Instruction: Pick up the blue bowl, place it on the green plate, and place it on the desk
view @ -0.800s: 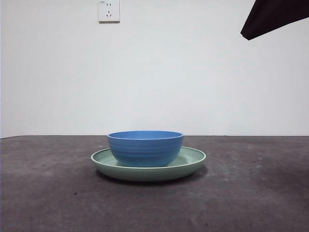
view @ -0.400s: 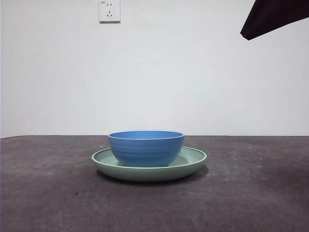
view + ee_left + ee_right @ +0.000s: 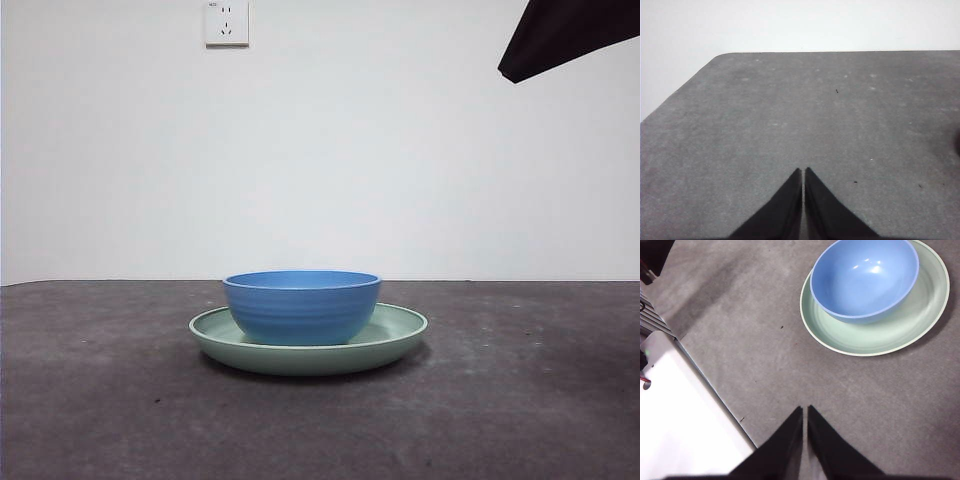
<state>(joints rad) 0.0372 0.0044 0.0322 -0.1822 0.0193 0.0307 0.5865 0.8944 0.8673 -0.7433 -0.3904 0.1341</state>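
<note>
The blue bowl (image 3: 301,306) sits upright inside the green plate (image 3: 400,330), slightly left of the plate's middle, and both rest on the desk (image 3: 520,400). From the right wrist view, the bowl (image 3: 865,280) and plate (image 3: 900,325) lie well ahead of my right gripper (image 3: 804,410), which is shut on nothing and hangs above bare desk. My left gripper (image 3: 803,171) is shut too, holding nothing, over an empty stretch of desk (image 3: 815,115) near a rounded corner. A black arm tip (image 3: 560,38) shows at the front view's top right corner.
A white wall with a power socket (image 3: 226,22) stands behind the desk. In the right wrist view the desk's edge (image 3: 715,395) runs close by, with a white device and dark equipment (image 3: 652,295) beyond it.
</note>
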